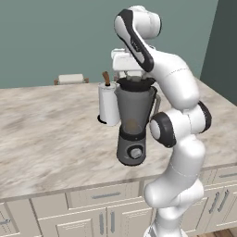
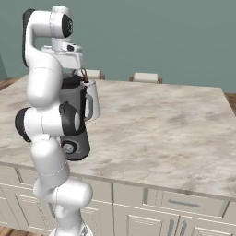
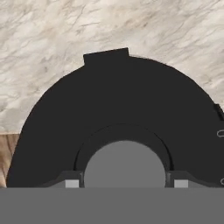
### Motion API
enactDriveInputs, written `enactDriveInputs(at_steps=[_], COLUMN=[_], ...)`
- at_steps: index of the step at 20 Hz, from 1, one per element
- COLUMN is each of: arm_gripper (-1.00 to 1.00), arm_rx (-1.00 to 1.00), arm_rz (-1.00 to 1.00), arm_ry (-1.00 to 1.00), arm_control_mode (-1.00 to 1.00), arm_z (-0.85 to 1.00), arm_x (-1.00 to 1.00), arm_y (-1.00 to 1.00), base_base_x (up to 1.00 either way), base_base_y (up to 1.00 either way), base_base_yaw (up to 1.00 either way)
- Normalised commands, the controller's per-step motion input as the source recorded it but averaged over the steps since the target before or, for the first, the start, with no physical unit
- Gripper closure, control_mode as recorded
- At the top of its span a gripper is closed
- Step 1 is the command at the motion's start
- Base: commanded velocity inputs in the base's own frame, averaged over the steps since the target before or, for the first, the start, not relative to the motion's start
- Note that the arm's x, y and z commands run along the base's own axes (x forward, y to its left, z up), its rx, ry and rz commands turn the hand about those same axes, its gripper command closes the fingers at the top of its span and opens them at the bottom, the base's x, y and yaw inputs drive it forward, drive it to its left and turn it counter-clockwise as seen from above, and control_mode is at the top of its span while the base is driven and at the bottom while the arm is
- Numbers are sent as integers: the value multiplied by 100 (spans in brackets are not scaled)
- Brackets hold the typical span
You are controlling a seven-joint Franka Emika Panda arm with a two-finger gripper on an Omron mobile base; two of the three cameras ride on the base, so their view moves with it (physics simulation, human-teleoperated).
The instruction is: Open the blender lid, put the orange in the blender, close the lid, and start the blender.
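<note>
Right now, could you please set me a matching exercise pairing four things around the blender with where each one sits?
1. dark grey round blender lid
2. white paper-towel roll
3. round silver knob
4. pincer

A. on the front of the dark grey base
B. on the marble counter, beside the blender
C. on the translucent grey jar
D. tips either side of the lid's raised centre knob

Pairs: 1-C, 2-B, 3-A, 4-D

No readable text, labels, brand marks or numbers anywhere. Blender point(image 1: 134, 121) body and its front knob point(image 1: 135, 152) were plain, unmarked; paper-towel roll point(image 1: 108, 109) and counter point(image 1: 51, 134) carried no print either.
</note>
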Motion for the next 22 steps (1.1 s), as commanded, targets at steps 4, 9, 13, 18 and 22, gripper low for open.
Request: enactDriveInputs(at_steps=[4,9,13,18,22], arm_gripper=[100,100,100,100,100], arm_rx=[0,0,0,0,0], arm_rz=[0,0,0,0,0], arm_ry=[-8,-7,-2,0,0], arm_control_mode=[-100,-100,-100,-100,-100], arm_z=[-18,-46,-30,-5,6], arm_x=[-11,-7,0,-11,-21], arm_y=[0,2,3,0,0], base_base_x=[0,0,0,0,0], base_base_y=[0,0,0,0,0], base_base_yaw=[0,0,0,0,0])
